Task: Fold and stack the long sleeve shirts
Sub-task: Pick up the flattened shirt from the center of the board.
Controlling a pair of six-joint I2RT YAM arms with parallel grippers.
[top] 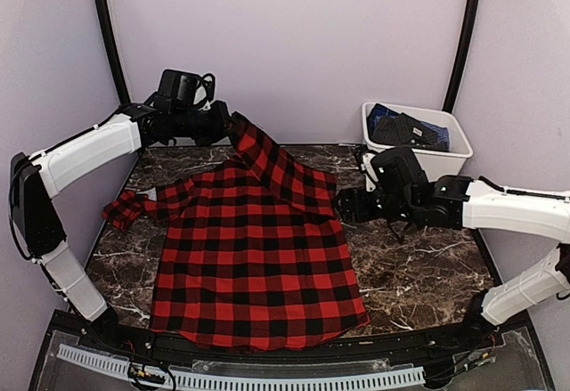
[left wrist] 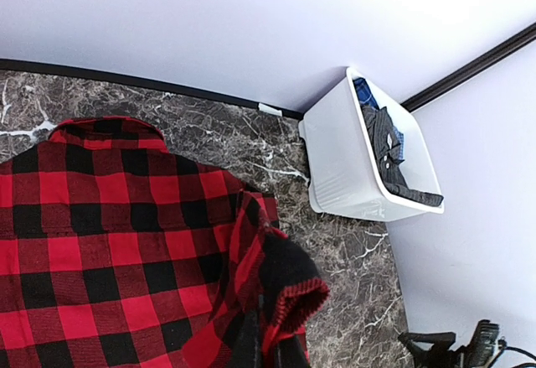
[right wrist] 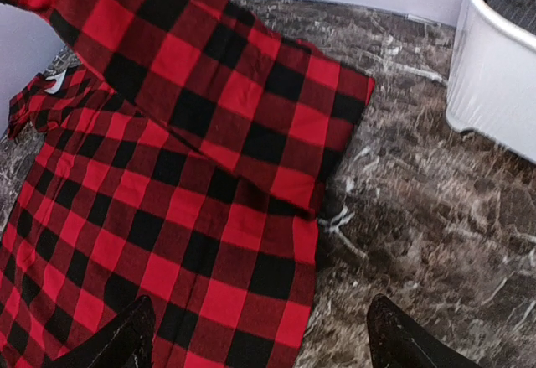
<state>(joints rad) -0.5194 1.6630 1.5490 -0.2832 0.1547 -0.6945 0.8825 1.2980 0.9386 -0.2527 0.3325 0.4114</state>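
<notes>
Clearly a sleeve fold is in hand: the checked shirt [top: 254,257] lies spread on the table [top: 419,266], and the left gripper [top: 223,124], clamped on 1 sleeve [top: 267,164], holds it raised near the collar. The right gripper [top: 343,206] hovers wide and empty beside the shoulder. Next, I judge, the sleeve needs laying across the body.

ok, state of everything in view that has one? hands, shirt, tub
left hand: shut on the flannel shirt's sleeve, holding it raised at the back.
right hand: open, holding nothing, at the shirt's right edge.
flannel shirt: body spread flat, not yet folded; one sleeve held up, the other bunched at the left.
white tub: upright, dark clothes inside.
</notes>
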